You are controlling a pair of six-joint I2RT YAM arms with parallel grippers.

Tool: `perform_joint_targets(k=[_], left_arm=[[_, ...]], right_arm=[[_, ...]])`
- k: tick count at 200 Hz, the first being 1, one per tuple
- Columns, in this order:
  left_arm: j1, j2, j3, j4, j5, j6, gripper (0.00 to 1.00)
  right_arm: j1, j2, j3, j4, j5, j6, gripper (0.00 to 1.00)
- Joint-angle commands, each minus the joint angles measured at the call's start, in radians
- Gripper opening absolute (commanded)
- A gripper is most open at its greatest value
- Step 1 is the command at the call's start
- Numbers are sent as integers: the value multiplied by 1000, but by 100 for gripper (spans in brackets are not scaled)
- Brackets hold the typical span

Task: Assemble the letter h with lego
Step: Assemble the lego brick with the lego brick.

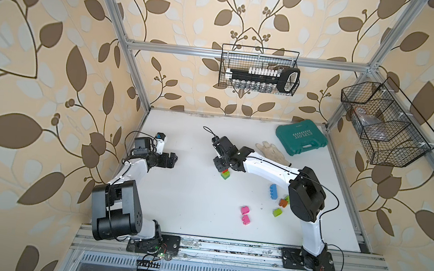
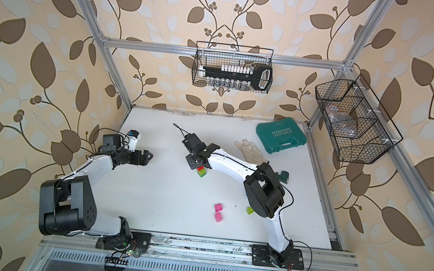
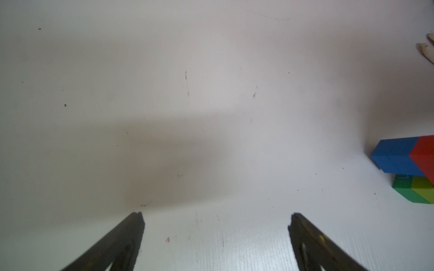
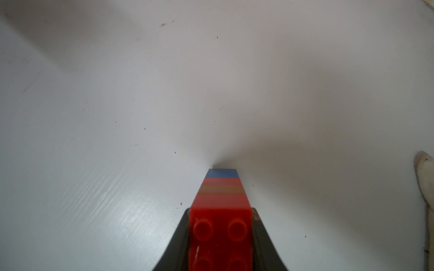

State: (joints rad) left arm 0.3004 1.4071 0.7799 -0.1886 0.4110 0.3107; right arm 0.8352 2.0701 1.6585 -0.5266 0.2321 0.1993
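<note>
Lego stack (image 1: 225,174) stands mid-table (image 1: 186,193), its top red brick (image 4: 220,218) clamped between the right gripper's (image 1: 219,166) jaws. Left gripper (image 3: 216,217) gapes wide above the table's left side. Pink bricks (image 1: 245,210) and a lime brick (image 1: 277,212) lie loose nearer the right arm's base.

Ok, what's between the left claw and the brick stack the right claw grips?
Nothing: only bare white table lies between the left claw and the brick stack, as both top views and the left wrist view show.
</note>
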Motion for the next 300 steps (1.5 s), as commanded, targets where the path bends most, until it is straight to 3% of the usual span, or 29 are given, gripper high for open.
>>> perform_joint_targets(k=[1, 75, 180, 249, 300], left_arm=[[-3, -27, 2, 11, 11, 1, 99], [-2, -21, 9, 5, 9, 0, 99], [-3, -22, 7, 0, 15, 6, 99], [-3, -15, 16, -6, 13, 4, 99], [-3, -16, 14, -8, 14, 4, 99]], right_arm=[[-2, 24, 3, -20, 0, 16, 31], [-2, 11, -29, -25, -48, -24, 36], [-31, -100, -89, -65, -116, -74, 52], [-45, -75, -113, -60, -216, -78, 52], [-44, -44, -113, -79, -210, -114, 48]])
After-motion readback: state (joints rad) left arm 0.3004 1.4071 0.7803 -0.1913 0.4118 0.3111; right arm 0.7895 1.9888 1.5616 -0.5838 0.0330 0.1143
